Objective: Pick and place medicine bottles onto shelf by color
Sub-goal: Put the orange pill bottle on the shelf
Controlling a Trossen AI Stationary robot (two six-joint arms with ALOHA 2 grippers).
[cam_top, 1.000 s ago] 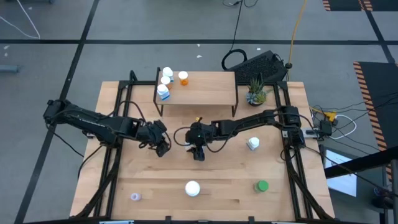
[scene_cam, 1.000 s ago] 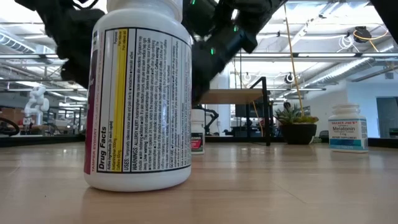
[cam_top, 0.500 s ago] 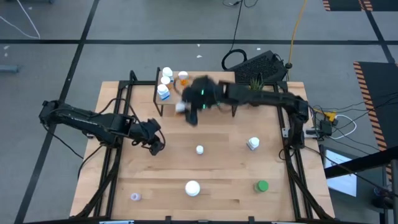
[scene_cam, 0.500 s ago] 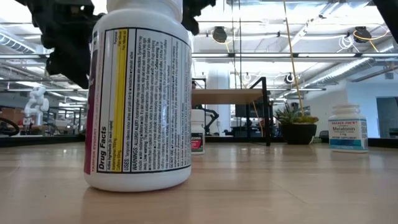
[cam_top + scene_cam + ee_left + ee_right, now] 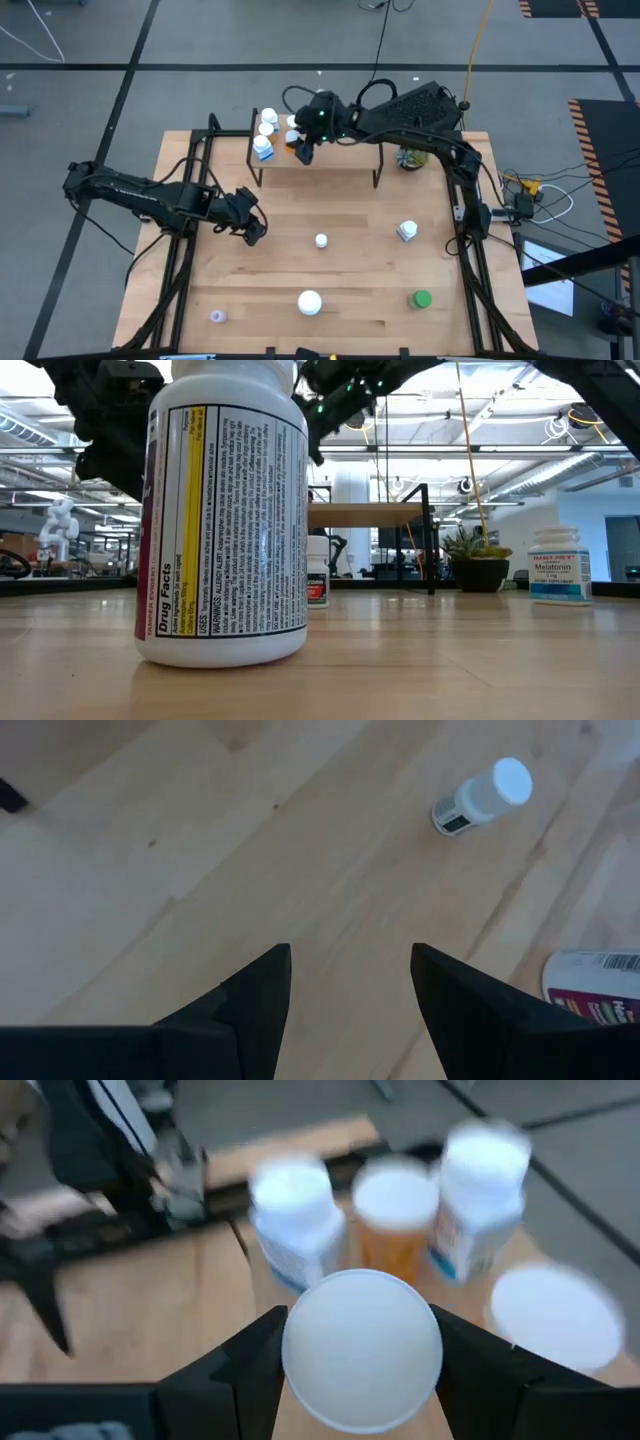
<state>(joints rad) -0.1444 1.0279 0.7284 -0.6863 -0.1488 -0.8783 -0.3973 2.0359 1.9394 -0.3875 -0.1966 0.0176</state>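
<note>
My right gripper (image 5: 303,150) is over the left part of the shelf (image 5: 340,150) and is shut on a white-capped bottle (image 5: 362,1350). Its body is hidden under the cap. On the shelf beyond it stand two blue-white bottles (image 5: 295,1220) (image 5: 480,1190), an orange one (image 5: 395,1220) and another white cap (image 5: 555,1320). My left gripper (image 5: 250,228) is open and empty, low over the table's left middle. A small white bottle (image 5: 321,240) stands on the table; it also shows in the left wrist view (image 5: 480,795). My right gripper pinches the bottle between its two fingers, one on each side just below the white cap (image 5: 300,1370). The fingers slant down from the side, and the bottle is upright with its cap up. Whether its base stands on the shelf cannot be told.
On the table stand a white bottle (image 5: 406,231), a green-capped one (image 5: 422,298), a big white-capped one (image 5: 309,302) and a pale purple one (image 5: 218,316). A potted plant (image 5: 410,155) stands beside the shelf's right end. The big bottle (image 5: 220,510) fills the low view's left.
My right gripper has risen from the table's middle and gone toward the far edge with the white-capped bottle, and is now over the shelf's left part. The small white bottle has stayed where the gripper was. My left gripper has drawn back a little toward the table's left edge.
</note>
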